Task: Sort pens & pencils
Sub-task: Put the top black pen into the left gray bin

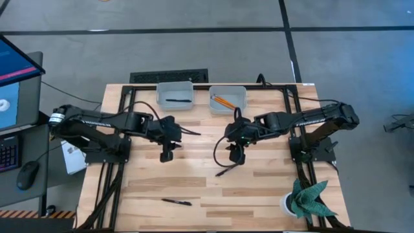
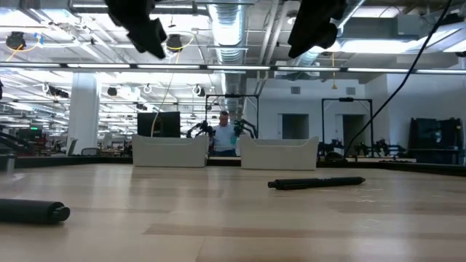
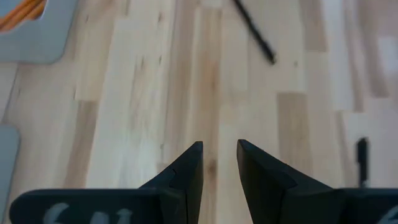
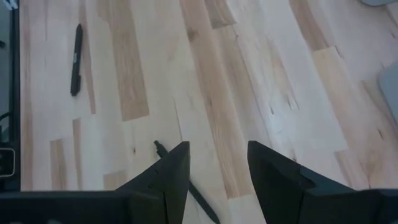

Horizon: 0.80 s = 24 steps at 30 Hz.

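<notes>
Two grey bins stand at the table's far edge. The left bin (image 1: 174, 94) holds a black pen (image 1: 178, 100). The right bin (image 1: 228, 100) holds orange pencils (image 1: 224, 102). A second pen (image 1: 226, 169) lies flat on the table's middle, and a third pen (image 1: 176, 202) lies near the front edge. My left gripper (image 3: 219, 149) hangs above the table left of centre, open, with nothing between its fingers. My right gripper (image 4: 217, 152) hangs open right of centre, above and a little beyond the middle pen (image 4: 189, 186).
A green plant in a white cup (image 1: 304, 199) stands at the front right corner. Black frame rails (image 1: 123, 110) run along the table's left, right and far sides. Bare wood lies between the bins and the middle pen.
</notes>
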Each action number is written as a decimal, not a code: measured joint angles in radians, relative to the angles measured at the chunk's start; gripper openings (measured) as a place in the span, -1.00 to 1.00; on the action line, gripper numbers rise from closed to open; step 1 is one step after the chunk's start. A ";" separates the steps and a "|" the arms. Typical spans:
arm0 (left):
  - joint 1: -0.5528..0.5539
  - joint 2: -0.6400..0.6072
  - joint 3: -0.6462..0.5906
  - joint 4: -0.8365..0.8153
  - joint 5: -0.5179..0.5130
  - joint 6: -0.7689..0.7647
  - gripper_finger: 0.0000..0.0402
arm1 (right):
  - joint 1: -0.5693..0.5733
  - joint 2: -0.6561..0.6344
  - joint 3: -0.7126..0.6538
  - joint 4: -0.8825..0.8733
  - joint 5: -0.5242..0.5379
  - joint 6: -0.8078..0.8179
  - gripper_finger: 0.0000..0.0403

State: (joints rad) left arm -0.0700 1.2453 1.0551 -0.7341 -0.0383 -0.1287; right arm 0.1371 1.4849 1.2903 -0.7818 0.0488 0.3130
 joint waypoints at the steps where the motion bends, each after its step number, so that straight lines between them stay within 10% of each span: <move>1: 0.000 0.000 -0.012 0.000 -0.002 0.000 -0.56 | 0.000 0.000 0.000 -0.006 0.000 -0.003 -0.09; 24: 0.000 0.000 -0.091 0.046 -0.003 -0.078 -0.56 | 0.066 0.010 -0.005 -0.026 -0.035 -0.082 0.19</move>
State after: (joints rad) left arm -0.0700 1.2453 0.9638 -0.6884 -0.0410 -0.2070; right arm 0.2036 1.4949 1.2856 -0.8075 0.0136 0.2310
